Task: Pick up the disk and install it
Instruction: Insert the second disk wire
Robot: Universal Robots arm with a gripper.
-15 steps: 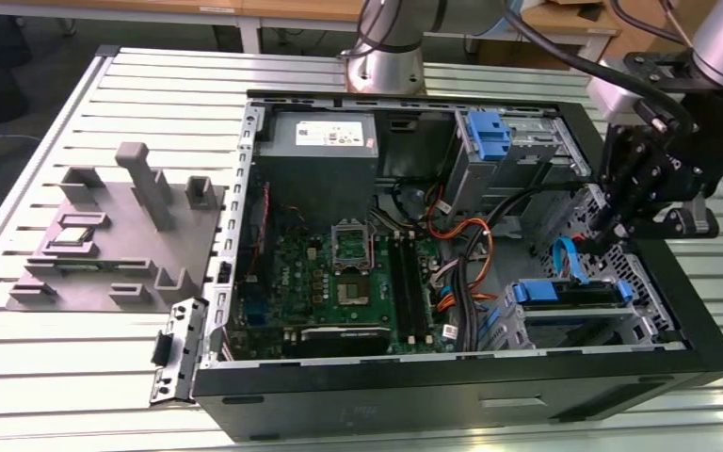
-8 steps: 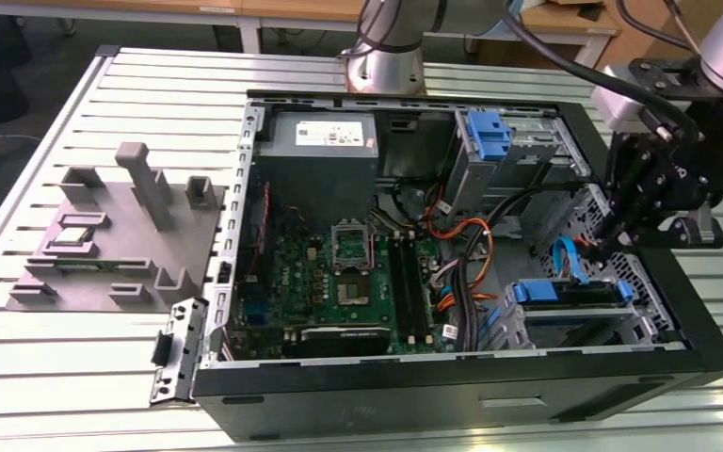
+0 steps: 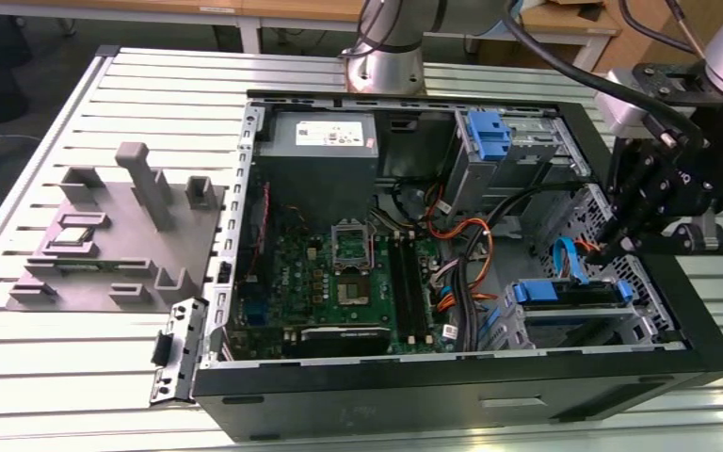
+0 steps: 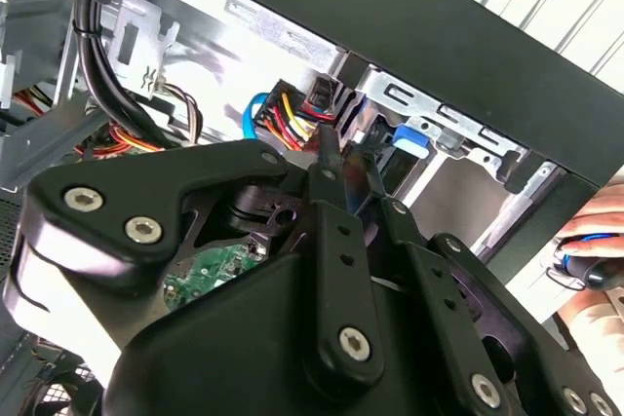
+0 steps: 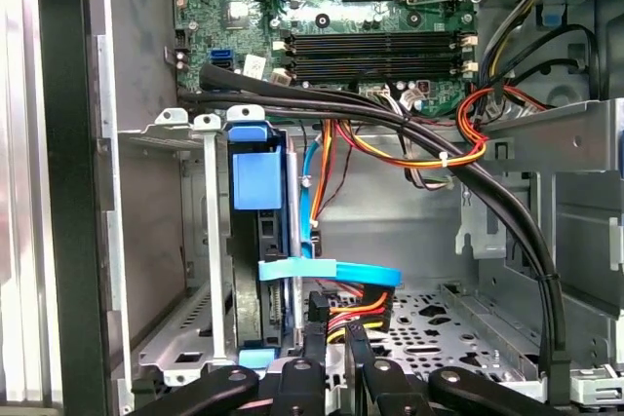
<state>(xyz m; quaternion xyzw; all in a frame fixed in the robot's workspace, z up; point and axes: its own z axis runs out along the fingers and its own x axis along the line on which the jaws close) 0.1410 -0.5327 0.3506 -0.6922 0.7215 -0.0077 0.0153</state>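
Showing disk [image 5: 255, 241] seated in bay

The disk [image 3: 568, 293], with blue rails, sits on edge in the drive cage [image 3: 644, 311] of the open computer case [image 3: 462, 386].

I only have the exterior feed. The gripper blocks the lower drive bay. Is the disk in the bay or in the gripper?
Observer: It's in the bay. In the first wrist view the disk stands between the metal cage walls, blue rail end facing out, apart from the gripper.
Operator: Any cables in the way?
Observer: Yes. A flat blue cable crosses in front of the disk, and a plug with red, yellow and black wires sits right by the gripper.
Operator: Anyone near the case?
Observer: Yes. In the second wrist view a person's hand is just outside the case wall.
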